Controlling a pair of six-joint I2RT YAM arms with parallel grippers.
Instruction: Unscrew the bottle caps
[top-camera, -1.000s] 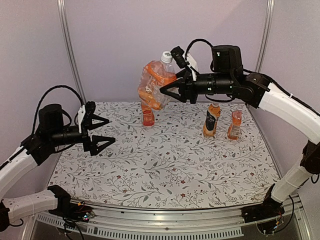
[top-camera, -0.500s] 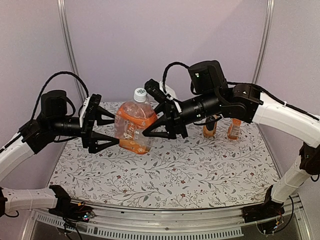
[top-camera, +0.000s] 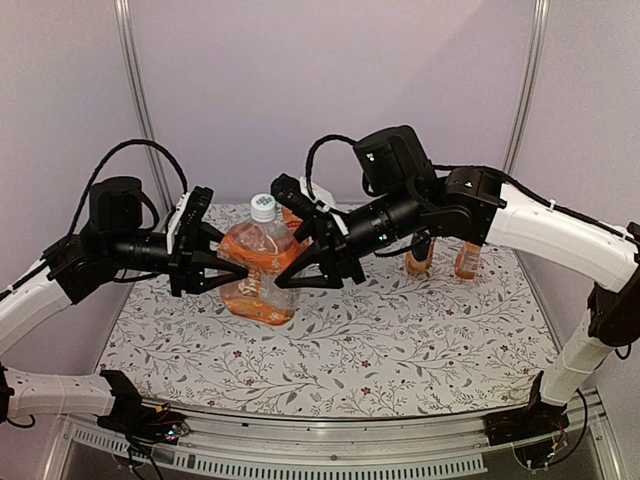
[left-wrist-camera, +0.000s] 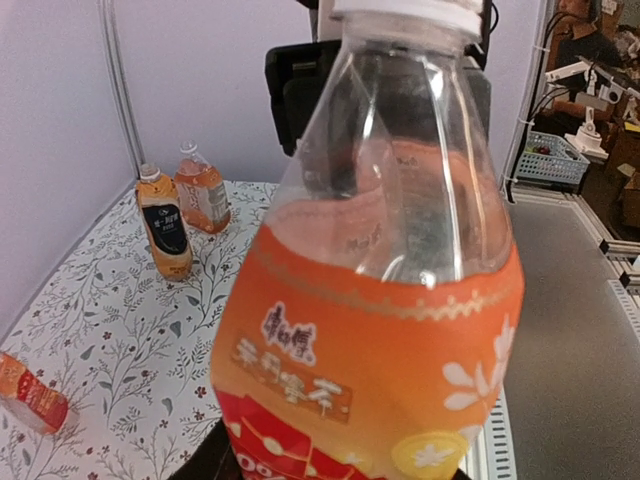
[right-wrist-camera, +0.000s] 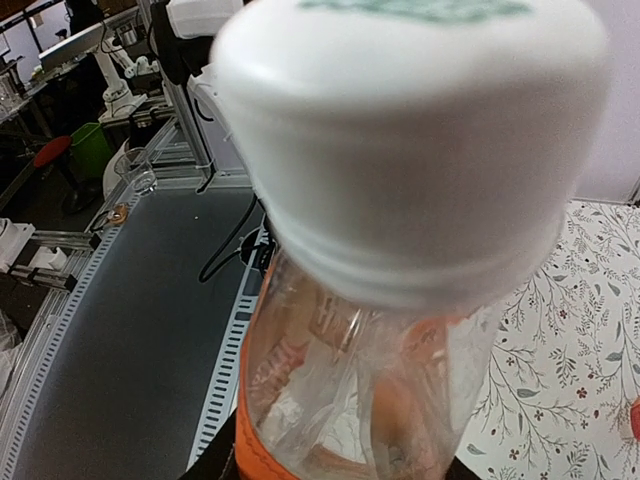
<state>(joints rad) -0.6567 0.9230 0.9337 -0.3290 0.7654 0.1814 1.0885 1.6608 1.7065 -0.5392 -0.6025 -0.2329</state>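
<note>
Over the flower-patterned white tabletop (top-camera: 400, 350) we see a large clear plastic bottle of orange drink (top-camera: 262, 275) held off the surface, leaning slightly; the black right gripper (top-camera: 290, 280) clamps its right side, jaws narrowed onto the soft body; the black left gripper (top-camera: 232, 272) is closed on its left side; a small dark-labelled orange bottle (top-camera: 421, 250) and a second small orange bottle (top-camera: 468, 258) stand back right; the round white plastic screw cap (top-camera: 262, 207) sits on the large bottle's neck, above both grippers.

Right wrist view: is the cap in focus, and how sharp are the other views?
Right wrist: the white cap fills the frame, blurred from closeness; the background is sharper. Left wrist: the big bottle is slightly soft, its clear shoulder showing reflections. Top external: evenly lit and sharp.
</note>
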